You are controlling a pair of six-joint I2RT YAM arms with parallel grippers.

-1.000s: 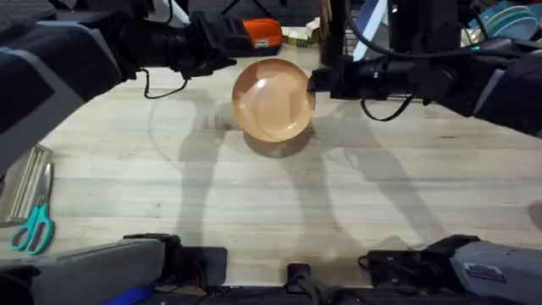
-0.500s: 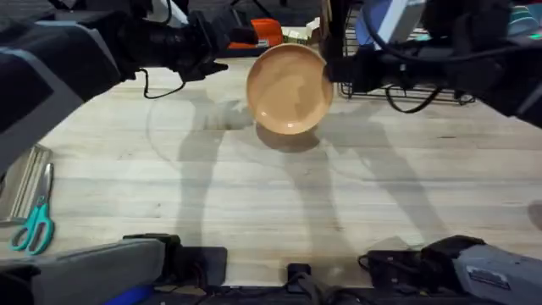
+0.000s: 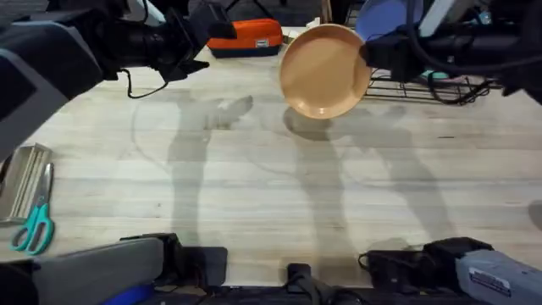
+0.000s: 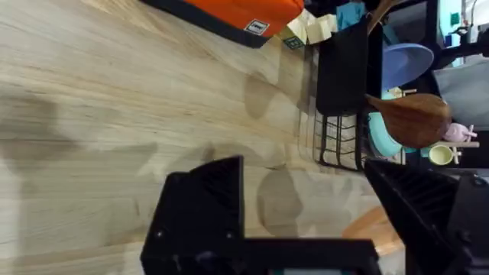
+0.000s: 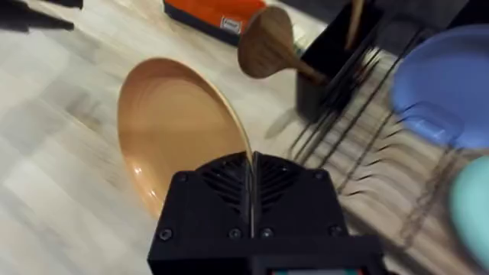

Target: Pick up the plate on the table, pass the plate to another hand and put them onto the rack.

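We find the right pincer (image 5: 250, 200) grasping the plate (image 3: 324, 71) by its rim, above the surface (image 3: 254, 186). It is beside the rack (image 3: 423, 85). The left pincer (image 4: 306, 198) is released.

The table (image 3: 254, 186) is pale wood, butcher-block planks with visible grain and a smooth, low-sheen finish. At 1 o'clock the plate (image 3: 324, 71) is orange-tan with a glossy glaze; the right wrist view shows faint concentric rings in its bowl. At its 3 o'clock the rack (image 3: 423, 85) is thin black wire. The lavender-blue plate (image 5: 447, 84) in it looks smooth and satiny. The spoon (image 5: 271, 47) is brown wood, fairly matt. The right gripper (image 5: 252, 221) is matt black plastic. At 9 o'clock, scissors (image 3: 34, 222) have teal plastic handles
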